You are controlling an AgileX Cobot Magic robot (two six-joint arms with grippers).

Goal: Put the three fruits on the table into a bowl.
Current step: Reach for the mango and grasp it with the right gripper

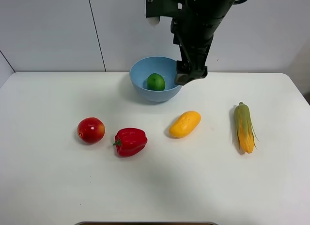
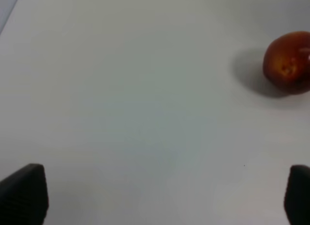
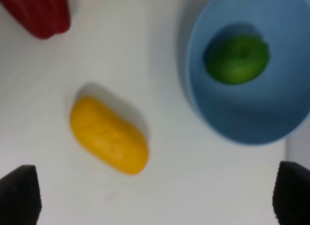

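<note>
1. Since the lime [image 1: 156, 82] lies inside the bowl [image 1: 155, 95], you may count one of three fruits as placed; the bowl stands at the far middle of the table [image 1: 48, 186].
2. The mango [image 1: 185, 124] lies on the table in front of the bowl, apart from it, with its long axis slanted. The apple [image 1: 91, 130] sits well to the left, just beside the pepper [image 1: 130, 141] but not touching it.
3. Your right gripper [image 3: 155, 196] hangs raised near the bowl's right rim, jaws wide apart and holding nothing. Its wrist view takes in both mango and bowl, so I judge it well placed to go for the mango.
4. Your left gripper [image 2: 160, 196] does not show in the overhead view; its wrist view shows jaws apart, empty, over the table with the apple off to one side. I judge the apple to be that arm's piece.
5. The pepper and the corn [image 1: 244, 127] are not fruits for this task; leave them. Note the pepper's closeness to the apple: an approach from the apple's open side looks safer.
</note>
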